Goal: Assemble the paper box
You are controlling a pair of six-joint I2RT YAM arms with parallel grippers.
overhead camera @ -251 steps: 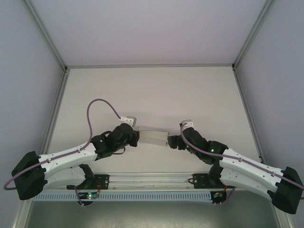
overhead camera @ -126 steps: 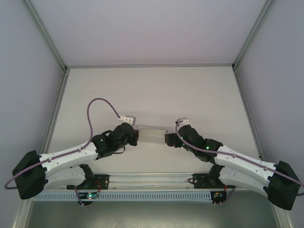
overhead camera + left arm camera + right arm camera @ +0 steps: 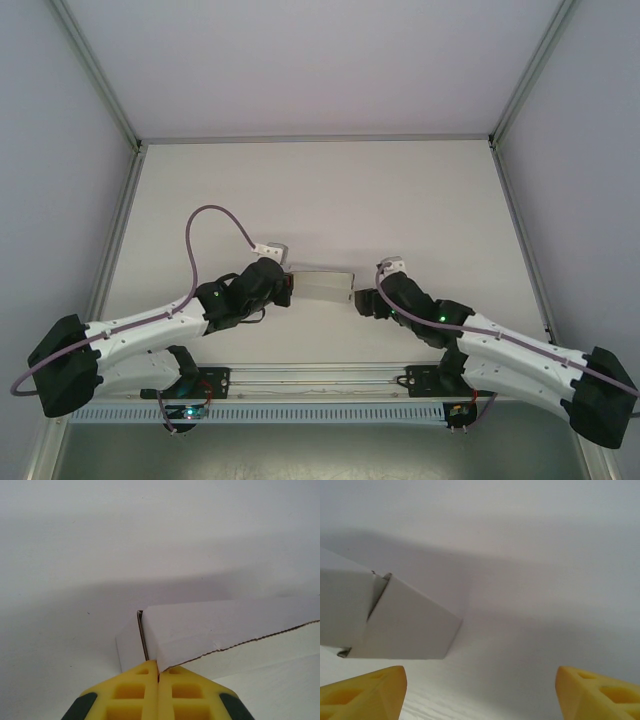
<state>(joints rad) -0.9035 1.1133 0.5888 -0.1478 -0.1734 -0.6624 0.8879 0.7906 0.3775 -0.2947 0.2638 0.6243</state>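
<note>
The paper box runs left to right between the arms, the left pincer clenched on its left edge, the right pincer released beside its right end, and wide bench beyond.

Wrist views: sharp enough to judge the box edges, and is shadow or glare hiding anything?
Left wrist: soft even light, no glare; the paper box shows a sharp cut edge, a broad shadow behind it; the left gripper, shut on it, is slightly soft. Right wrist: box corner crisp, shadow spreading right of it, open right gripper soft. Top external: white on white, low contrast.
</note>
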